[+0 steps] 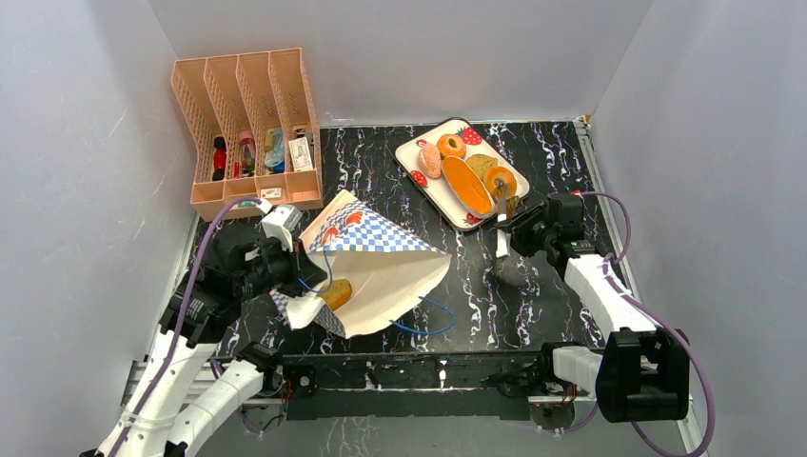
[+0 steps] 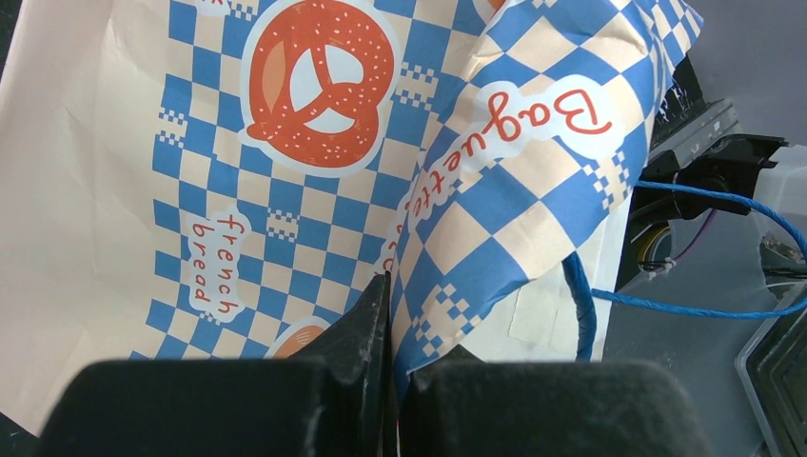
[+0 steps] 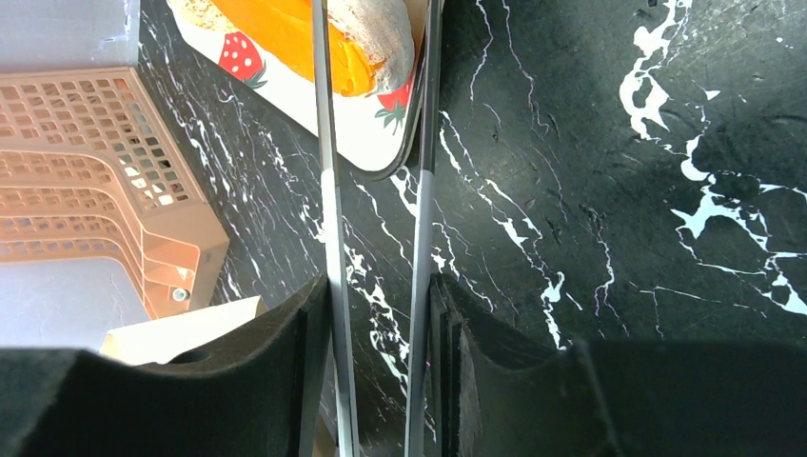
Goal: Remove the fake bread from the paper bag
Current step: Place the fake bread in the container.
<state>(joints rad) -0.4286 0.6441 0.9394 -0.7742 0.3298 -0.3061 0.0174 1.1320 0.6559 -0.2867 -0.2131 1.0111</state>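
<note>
The paper bag (image 1: pixel 385 262) lies on its side on the black marbled table, mouth toward the front. My left gripper (image 1: pixel 288 255) is shut on the bag's chequered rim (image 2: pixel 495 190), holding the mouth up. One orange-brown piece of fake bread (image 1: pixel 335 292) shows inside the mouth. My right gripper (image 1: pixel 521 235) holds grey metal tongs (image 3: pixel 324 143), whose tips reach over the strawberry-print tray (image 1: pixel 424 181). The tong tips are over a donut, beside the long orange loaf (image 1: pixel 466 185). Donuts (image 1: pixel 451 146), a pinkish roll (image 1: pixel 430 160) and toast (image 1: pixel 482 164) lie on the tray.
A peach file rack (image 1: pixel 249 124) with small items stands at the back left; it also shows in the right wrist view (image 3: pixel 95 181). The bag's blue cord handle (image 1: pixel 428 319) trails onto the table near the front rail. Grey walls close in the sides.
</note>
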